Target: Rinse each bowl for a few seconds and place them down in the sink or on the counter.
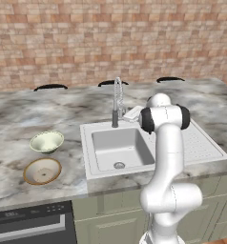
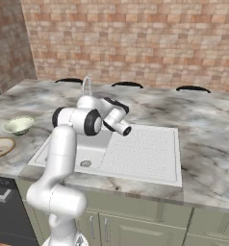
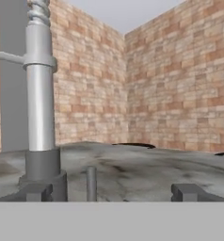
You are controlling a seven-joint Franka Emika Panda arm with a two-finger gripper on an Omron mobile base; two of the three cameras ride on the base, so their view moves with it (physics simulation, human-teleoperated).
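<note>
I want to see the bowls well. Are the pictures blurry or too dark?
Left base view: evenly lit, green-cream bowl and tan-rimmed bowl clear. Right base view: bowls small but sharp. Hand view: faucet close-up, slightly soft, no glare.

text: none readable | labels: none | brands: none | numbers: none | signs: none

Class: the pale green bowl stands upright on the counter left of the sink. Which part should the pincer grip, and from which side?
Probably the thin rim of the pale green bowl, from above: it stands upright and open, one finger inside, one outside.
</note>
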